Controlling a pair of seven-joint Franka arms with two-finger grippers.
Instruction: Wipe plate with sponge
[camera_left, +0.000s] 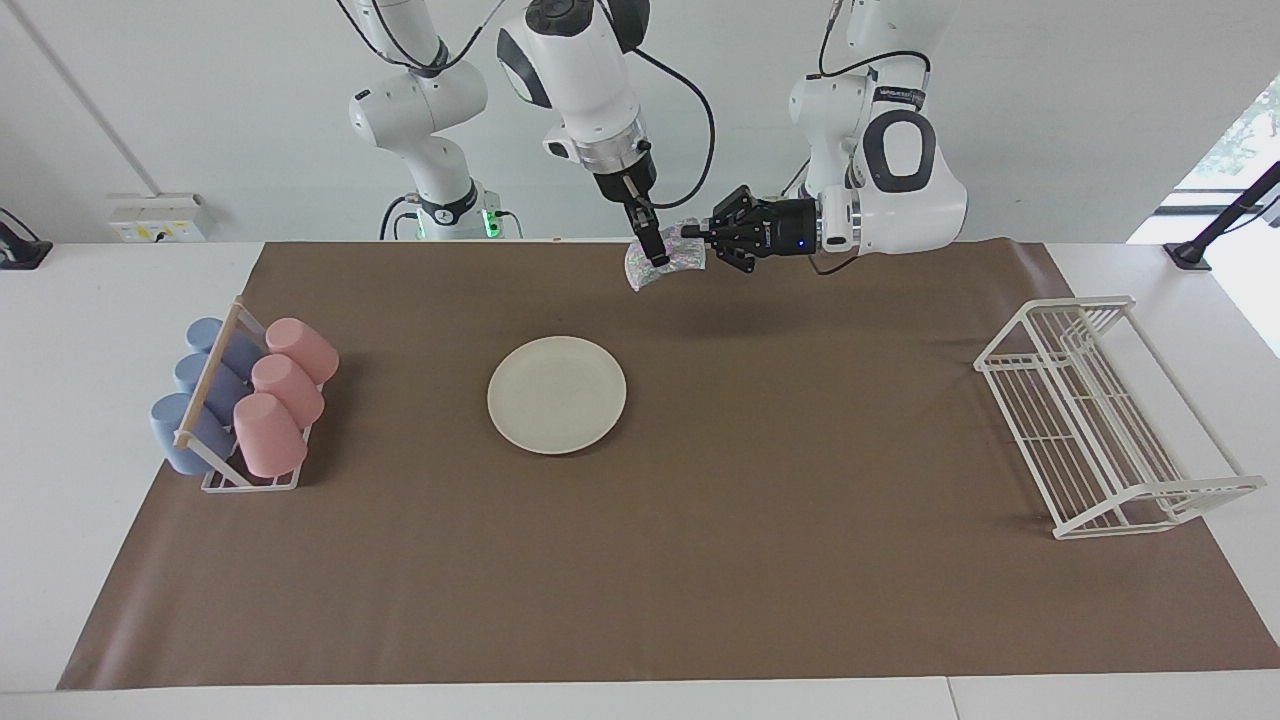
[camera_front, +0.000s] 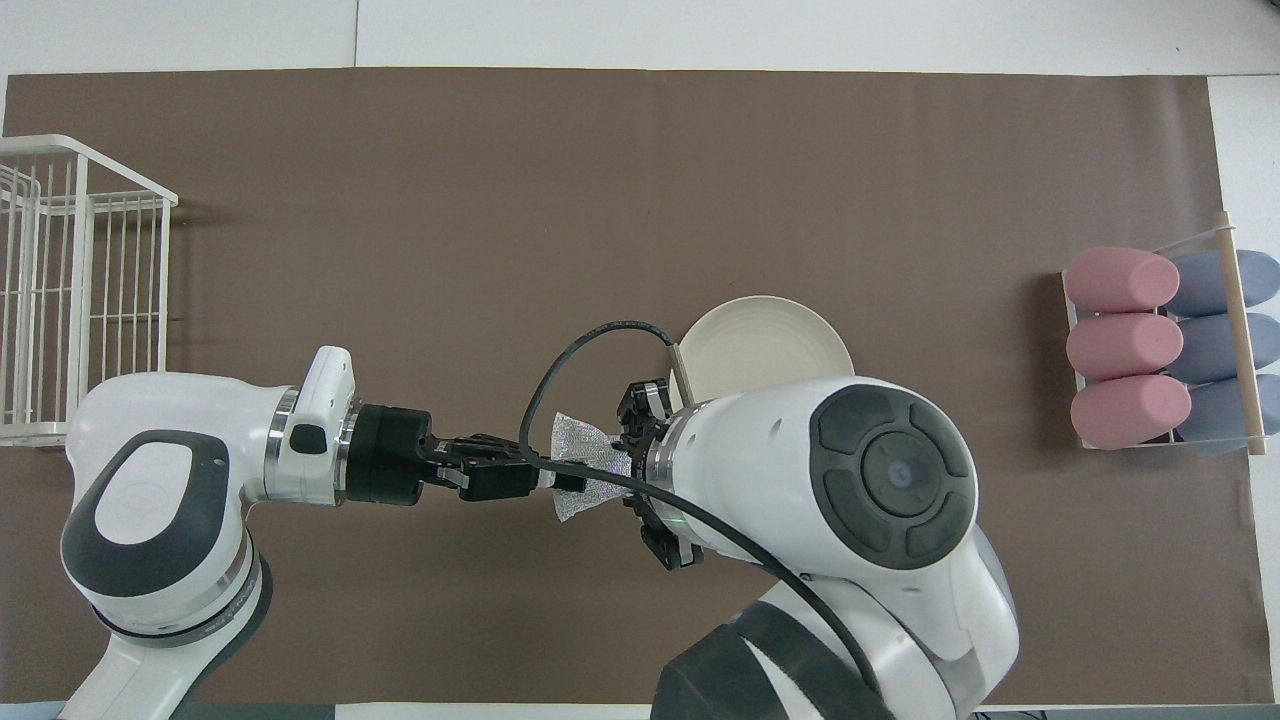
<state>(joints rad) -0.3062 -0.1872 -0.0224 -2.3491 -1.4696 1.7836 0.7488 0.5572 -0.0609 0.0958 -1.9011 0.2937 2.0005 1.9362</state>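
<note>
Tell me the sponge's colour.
Silvery-grey and glittery; the sponge shows best in the overhead view.

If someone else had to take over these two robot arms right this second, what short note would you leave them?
Left gripper and right gripper: both at the sponge, up in the air over the mat's edge by the robots; which one carries it, I cannot tell.
Plate: flat on the mat, apart from the sponge.
Done: sponge lifted, apparently mid hand-over.
Left: finish the hand-over, bring the sponge down, wipe the plate.

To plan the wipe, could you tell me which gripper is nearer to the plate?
Right. The right gripper hangs at the sponge over the mat on the robots' side of the plate; the left gripper reaches the sponge from its own arm's end.
</note>
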